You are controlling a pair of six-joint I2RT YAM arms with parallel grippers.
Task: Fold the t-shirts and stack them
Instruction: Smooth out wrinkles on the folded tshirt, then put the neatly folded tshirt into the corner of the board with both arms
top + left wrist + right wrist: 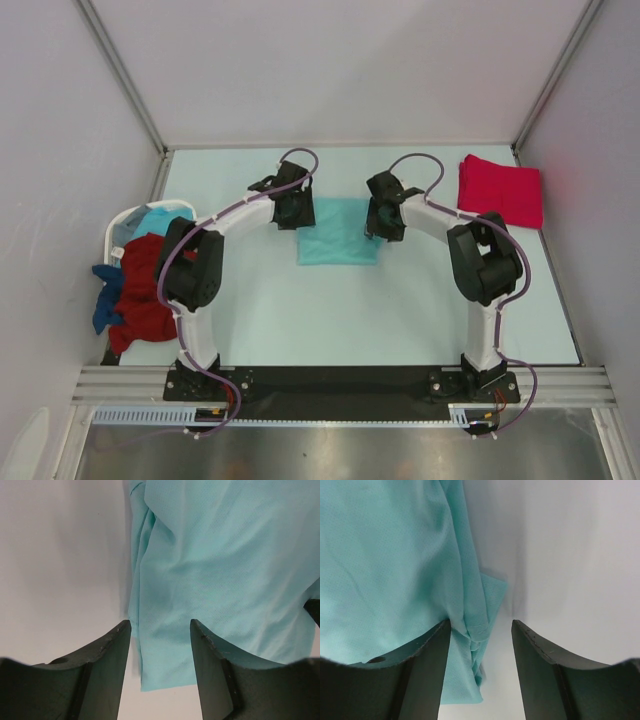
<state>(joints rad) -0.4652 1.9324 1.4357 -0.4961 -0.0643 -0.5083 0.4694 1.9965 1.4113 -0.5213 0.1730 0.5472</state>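
While both arms reach in over the middle of the worktop (400, 310), you have the light teal t-shirt (338, 242) lying there as a folded rectangle between them. Your left tool (293, 213) sits over the shirt's far left corner and your right tool (384, 222) over its far right edge.

From the left wrist camera you can see that tool spread. One of its fingers (107, 652) is over bare worktop and the other over the teal cloth, and the shirt's left edge runs down through the gap to a corner low in the view. Nothing is pinched. The right wrist camera gives you the mirror picture: that tool is spread too. One finger (542, 655) is over bare worktop and its partner over the cloth, with the layered, hemmed right edge of the shirt lying in the gap. Whether either set of tips touches the fabric, you cannot tell from these views.

Off at the far right corner of the worktop, well apart from the teal one, a pinkish-red t-shirt (500, 188) lies folded. At your left edge stands the white laundry basket (118, 230). A light blue t-shirt (157, 220) lies inside it, a dark red t-shirt (145, 295) spills over its near rim, and a blue t-shirt (103, 308) hangs just beside that.
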